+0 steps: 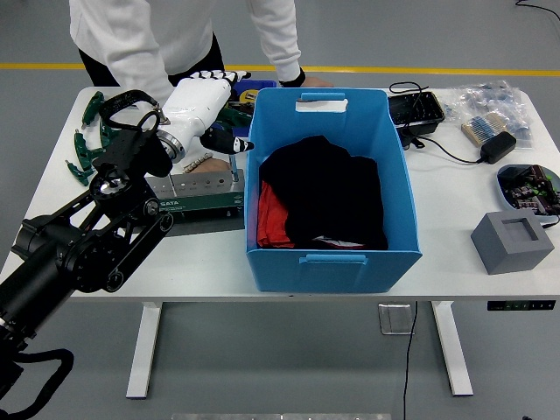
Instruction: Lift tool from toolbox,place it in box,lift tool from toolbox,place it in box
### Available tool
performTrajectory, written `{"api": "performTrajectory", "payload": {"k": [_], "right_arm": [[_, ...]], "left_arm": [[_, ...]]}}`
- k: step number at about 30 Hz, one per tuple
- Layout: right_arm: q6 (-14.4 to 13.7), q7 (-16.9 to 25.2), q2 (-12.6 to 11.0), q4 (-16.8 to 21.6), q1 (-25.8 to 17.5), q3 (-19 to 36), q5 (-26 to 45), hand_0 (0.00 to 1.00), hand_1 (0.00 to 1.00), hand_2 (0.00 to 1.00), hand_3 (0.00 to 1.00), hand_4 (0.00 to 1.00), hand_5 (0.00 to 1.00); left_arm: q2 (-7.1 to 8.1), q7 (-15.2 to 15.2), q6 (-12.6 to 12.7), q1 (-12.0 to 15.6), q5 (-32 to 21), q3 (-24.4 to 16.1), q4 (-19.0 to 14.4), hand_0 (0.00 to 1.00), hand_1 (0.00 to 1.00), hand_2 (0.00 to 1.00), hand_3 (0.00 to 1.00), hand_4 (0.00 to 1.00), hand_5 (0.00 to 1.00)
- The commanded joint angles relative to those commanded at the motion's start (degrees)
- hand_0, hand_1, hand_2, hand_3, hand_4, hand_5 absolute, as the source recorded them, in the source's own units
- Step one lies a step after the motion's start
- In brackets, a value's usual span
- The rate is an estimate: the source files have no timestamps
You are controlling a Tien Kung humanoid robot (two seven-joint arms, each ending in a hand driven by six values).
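Note:
My left hand [210, 109] is white with black fingertips and hovers over the far end of the green SATA toolbox [199, 196], just left of the big blue box [334, 259]. Its fingers [220, 78] are stretched out flat and its thumb [233, 144] points at the box wall; I see nothing held. A green T-handle tool [236, 114] lies partly hidden behind the hand. The box holds black and red cloth [328, 197]. Several green-handled tools [86, 147] lie at the far left. My right hand is out of view.
A small blue bin [255, 88] stands behind my hand. A person in white stands at the far side, one hand [306, 80] resting on the table. At the right are a black tray [416, 109], a charger [496, 145], bagged parts [488, 101] and a grey block [513, 241].

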Motion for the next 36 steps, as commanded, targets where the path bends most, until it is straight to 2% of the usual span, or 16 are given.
{"api": "performTrajectory", "payload": {"k": [1,6,7,11,12,13,18,19,24,25,30,31,36], "right_arm": [[0.00,0.00,-0.02,0.00,0.02,0.00,-0.01,0.672,0.657,0.726,0.572,0.771,0.711],[0.07,0.01,-0.10,0.02,0.06,0.02,-0.12,0.672,0.657,0.726,0.572,0.771,0.711],[0.07,0.04,-0.10,0.01,0.05,-0.01,-0.06,0.673,0.656,0.726,0.573,0.772,0.710],[0.06,0.02,-0.09,0.02,0.10,0.00,-0.08,0.673,0.656,0.726,0.573,0.772,0.710],[0.07,0.01,-0.10,0.02,0.13,0.02,-0.16,0.673,0.656,0.726,0.573,0.772,0.710],[0.07,0.00,-0.11,0.03,0.17,0.05,-0.24,0.671,0.657,0.726,0.573,0.772,0.711],[0.07,-0.02,-0.13,0.04,0.25,0.06,-0.26,0.671,0.657,0.726,0.573,0.772,0.711],[0.06,-0.01,-0.13,0.04,0.26,0.02,-0.22,0.673,0.657,0.726,0.574,0.772,0.712],[0.04,-0.05,-0.10,0.04,0.27,0.08,-0.28,0.673,0.657,0.726,0.574,0.772,0.712],[0.04,-0.06,-0.10,0.05,0.29,0.08,-0.32,0.671,0.659,0.726,0.573,0.772,0.712],[0.07,-0.08,-0.13,0.04,0.31,0.09,-0.40,0.671,0.659,0.726,0.573,0.772,0.712],[0.08,-0.08,-0.15,0.05,0.33,0.09,-0.45,0.673,0.659,0.726,0.574,0.775,0.714],[0.11,-0.08,-0.18,0.08,0.33,0.11,-0.53,0.673,0.659,0.726,0.574,0.775,0.714]], "left_arm": [[0.04,-0.02,0.16,-0.59,0.00,0.36,1.02,0.714,0.690,0.665,0.703,0.998,0.459],[-0.19,-0.72,1.11,-2.43,0.00,0.74,5.41,0.714,0.690,0.665,0.703,0.998,0.459],[-0.30,-0.85,1.32,-2.56,0.00,0.65,5.94,0.644,0.583,0.502,0.564,0.998,0.390],[-0.79,-0.82,1.74,-3.14,0.00,0.79,7.94,0.644,0.583,0.502,0.564,0.998,0.390],[-0.90,-0.65,1.65,-3.35,0.00,0.96,8.43,0.644,0.583,0.502,0.564,0.998,0.390],[-0.98,-0.48,1.54,-3.55,0.00,1.13,8.85,0.610,0.551,0.467,0.541,0.998,0.436],[-1.16,0.68,0.87,-4.13,0.00,1.43,10.05,0.610,0.551,0.467,0.541,0.998,0.436],[-1.17,0.94,0.68,-4.22,0.00,1.51,10.29,0.497,0.414,0.327,0.391,0.998,0.483],[-1.20,1.63,0.17,-4.51,0.00,1.84,11.24,0.497,0.414,0.327,0.391,0.998,0.483],[-1.21,1.76,0.02,-4.55,0.00,1.87,11.41,0.414,0.322,0.264,0.335,0.998,0.490],[-1.32,2.23,0.03,-4.59,0.00,2.12,11.98,0.414,0.322,0.264,0.335,0.998,0.490],[-1.37,2.31,0.03,-4.67,0.00,2.23,12.15,0.312,0.231,0.201,0.264,0.998,0.503],[-1.60,2.41,0.62,-4.89,0.00,2.63,12.77,0.312,0.231,0.201,0.264,0.998,0.503]]}}
